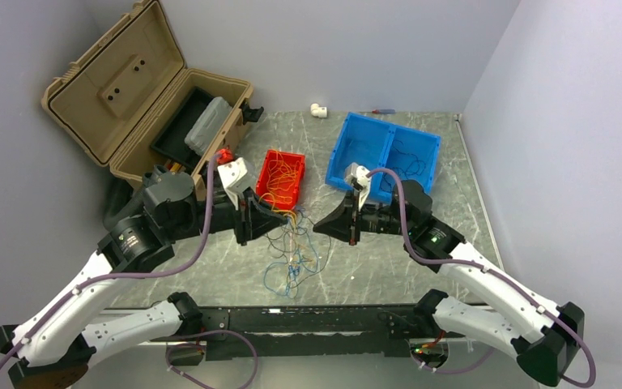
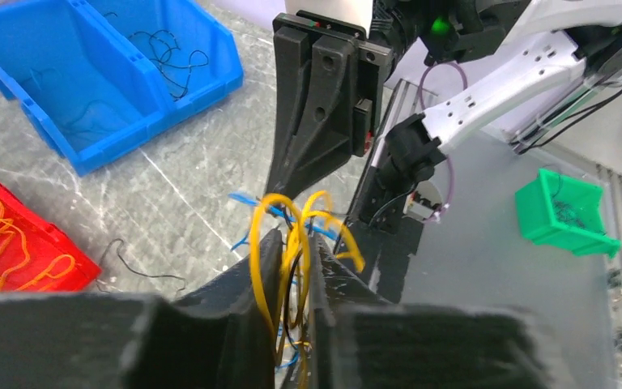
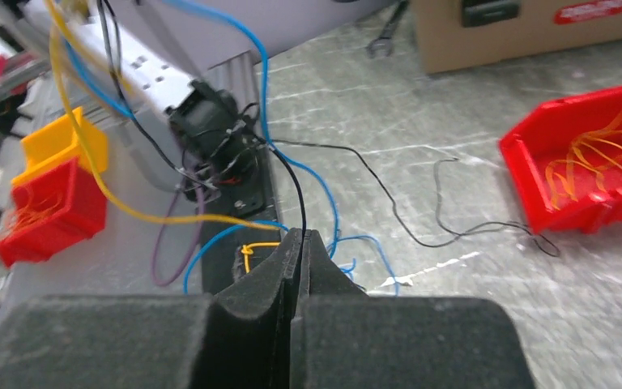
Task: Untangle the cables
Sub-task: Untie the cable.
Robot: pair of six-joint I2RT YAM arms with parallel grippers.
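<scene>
Grey tabletop (image 1: 372,271): arms stretched inward, left fingers (image 2: 235,301), right fingers (image 3: 279,274) pinching cables (image 1: 291,247).

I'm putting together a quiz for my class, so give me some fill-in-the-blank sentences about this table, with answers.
Loose yellow cables lie in the ____ bin.
Black cables lie in the ____ bin.
The right gripper is shut on a ____ cable.
The toolbox lid stands ____.
Missing words: red; blue; black; open.
</scene>
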